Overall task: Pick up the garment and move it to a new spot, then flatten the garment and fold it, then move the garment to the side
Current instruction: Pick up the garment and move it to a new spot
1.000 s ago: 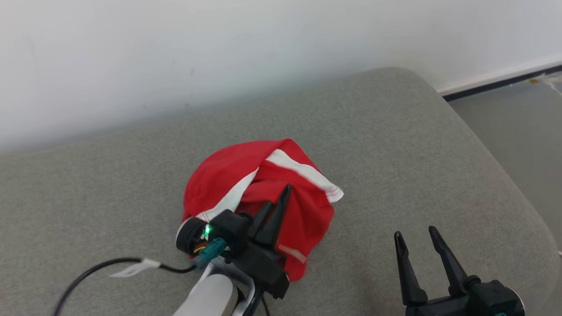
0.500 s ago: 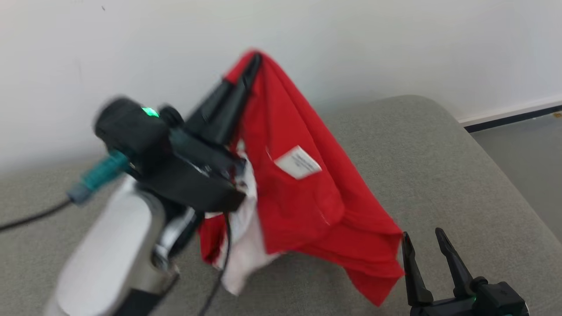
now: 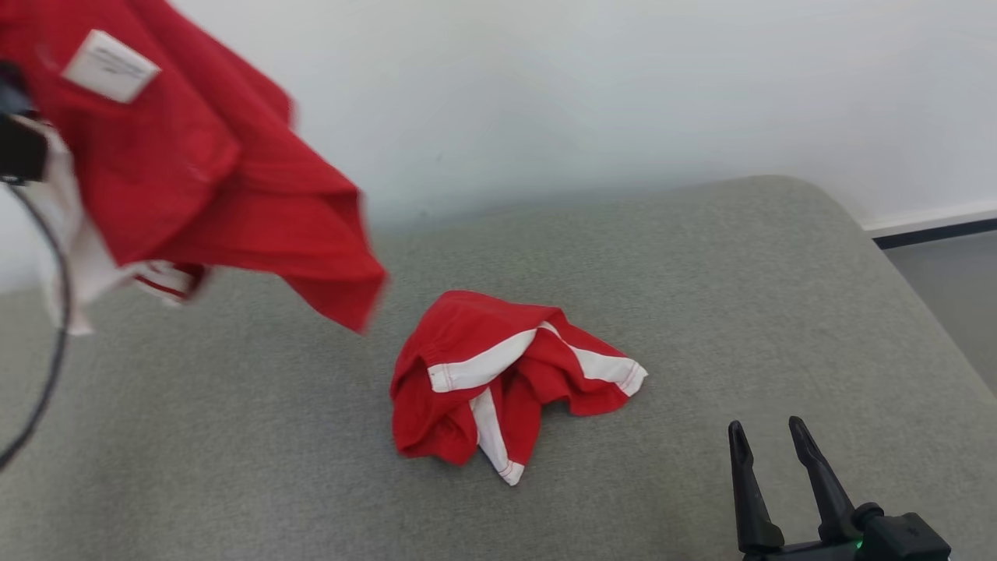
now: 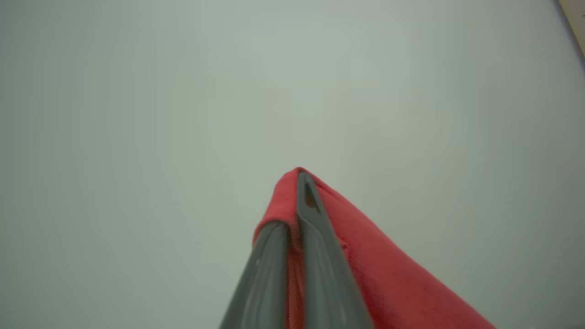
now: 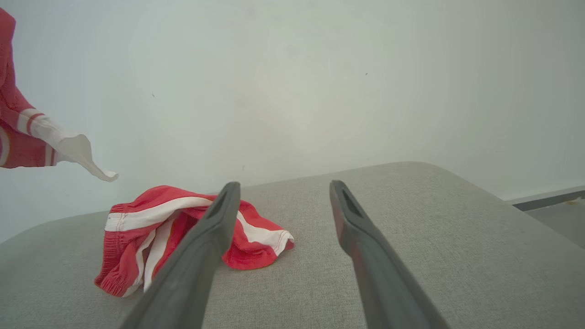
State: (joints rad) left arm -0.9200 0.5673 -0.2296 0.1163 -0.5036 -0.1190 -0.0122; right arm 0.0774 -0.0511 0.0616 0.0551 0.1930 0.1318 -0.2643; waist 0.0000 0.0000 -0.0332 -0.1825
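A red garment (image 3: pixel 195 179) with a white label hangs in the air at the upper left of the head view, blurred, with a white-trimmed part dangling below it. In the left wrist view my left gripper (image 4: pixel 297 192) is shut on a fold of this red garment (image 4: pixel 388 283), against the pale wall. The garment's white-striped edge (image 5: pixel 18 132) shows at the far left of the right wrist view. My right gripper (image 3: pixel 766 427) stands open and empty at the lower right over the cushion, its fingers wide apart (image 5: pixel 284 185).
A second red piece with white stripes (image 3: pixel 483 374) lies crumpled in the middle of the grey cushion (image 3: pixel 701 273), left of my right gripper (image 5: pixel 151 228). A white wall (image 3: pixel 545 93) runs behind. The floor (image 3: pixel 950 296) drops off at right. A black cable (image 3: pixel 54 343) hangs at left.
My left gripper has lifted the red garment off the cushion, up and to the left. A red-and-white piece stayed on the cushion. The head camera has shifted; the right gripper has stayed open.
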